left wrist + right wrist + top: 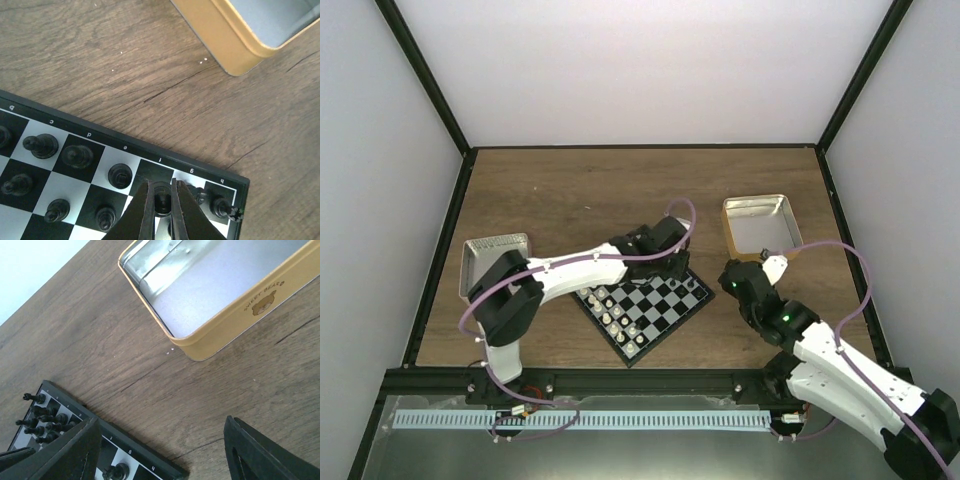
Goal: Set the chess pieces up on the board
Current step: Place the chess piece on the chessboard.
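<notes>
One black piece (161, 197) stands clamped between the left jaws.

We see a surface (150, 60) of brown wood, matt, its grain open and crossed by fine dark cracks. The board (67, 189) has a smooth face whose light squares catch a soft sheen, and the black chess pieces (120, 175) look like glossy plastic (small highlights sit on their tops). The tin (235, 320) is metal: smooth, satin tan paint outside, bare dull grey inside with bright reflections. The right gripper (162, 437) looks like matt black plastic, slightly grainy.
</notes>
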Controlling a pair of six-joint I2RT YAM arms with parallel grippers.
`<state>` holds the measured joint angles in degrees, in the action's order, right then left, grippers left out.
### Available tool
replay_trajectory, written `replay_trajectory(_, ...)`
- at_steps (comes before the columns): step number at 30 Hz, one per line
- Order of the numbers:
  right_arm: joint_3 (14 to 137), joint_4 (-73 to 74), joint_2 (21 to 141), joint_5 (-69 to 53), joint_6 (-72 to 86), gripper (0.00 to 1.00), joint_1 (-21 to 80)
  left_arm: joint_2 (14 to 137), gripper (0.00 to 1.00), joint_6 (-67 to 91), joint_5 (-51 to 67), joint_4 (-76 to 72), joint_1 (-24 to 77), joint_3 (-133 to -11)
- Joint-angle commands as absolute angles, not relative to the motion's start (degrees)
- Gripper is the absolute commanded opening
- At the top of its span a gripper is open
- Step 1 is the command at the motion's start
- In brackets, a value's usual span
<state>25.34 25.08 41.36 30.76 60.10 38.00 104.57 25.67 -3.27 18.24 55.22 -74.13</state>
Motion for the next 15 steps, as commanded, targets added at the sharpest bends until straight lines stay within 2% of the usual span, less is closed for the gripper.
replay_trajectory(1, 24.7, 26.2, 41.5, 33.1, 62.3, 0.69, 37.5, 107.9, 0.04, 24.9, -7.6, 20.7, 56.7, -77.3)
replay_trajectory(15, 23.9, 25.0, 42.2, 32.6, 61.2, 0.7, 37.4, 113.6, 0.07, 30.6, -10.4, 19.7, 58.3, -79.7)
